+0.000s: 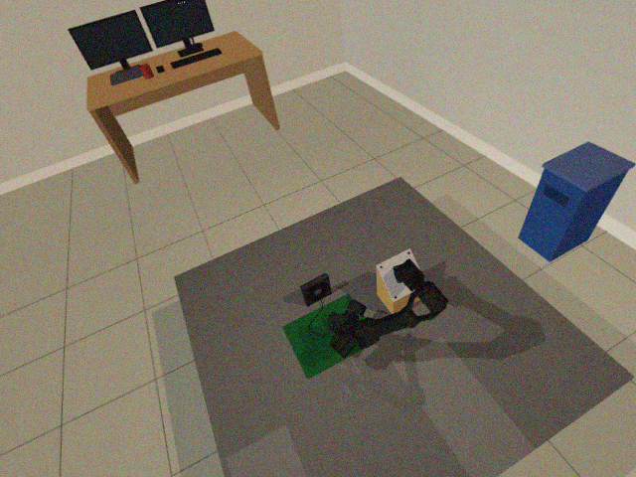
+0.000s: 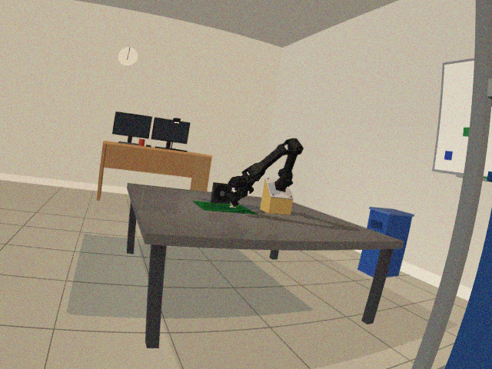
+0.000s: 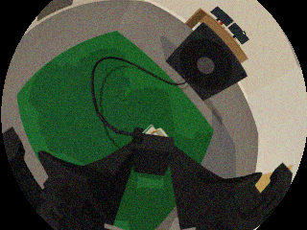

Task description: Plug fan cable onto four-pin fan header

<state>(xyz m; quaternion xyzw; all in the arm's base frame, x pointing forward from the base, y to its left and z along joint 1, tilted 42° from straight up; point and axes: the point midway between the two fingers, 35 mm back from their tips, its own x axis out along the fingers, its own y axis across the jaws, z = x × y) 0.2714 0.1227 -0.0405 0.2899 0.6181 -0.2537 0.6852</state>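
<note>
My gripper [image 3: 153, 149] [image 2: 234, 203] is shut on the fan cable's black plug [image 3: 151, 166], low over the green board [image 1: 309, 362] [image 2: 204, 205] [image 3: 58, 98]. The pale four-pin header [image 3: 153, 129] shows just past the plug's far edge in the wrist view; the rest of it is hidden behind the plug. I cannot tell whether plug and header touch. The black cable [image 3: 93, 91] [image 1: 311, 324] loops over the board from the plug to the black fan [image 1: 309, 291] [image 2: 217, 192] [image 3: 192, 55], which stands upright beyond the board's edge.
The yellow block with a sloped pale top [image 1: 385, 293] [image 2: 274, 206] stands beside the board, with the arm's base on it. All stand on the dark table [image 1: 246, 287] [image 2: 238, 232]. A desk with monitors and a blue bin [image 1: 564, 205] are farther off.
</note>
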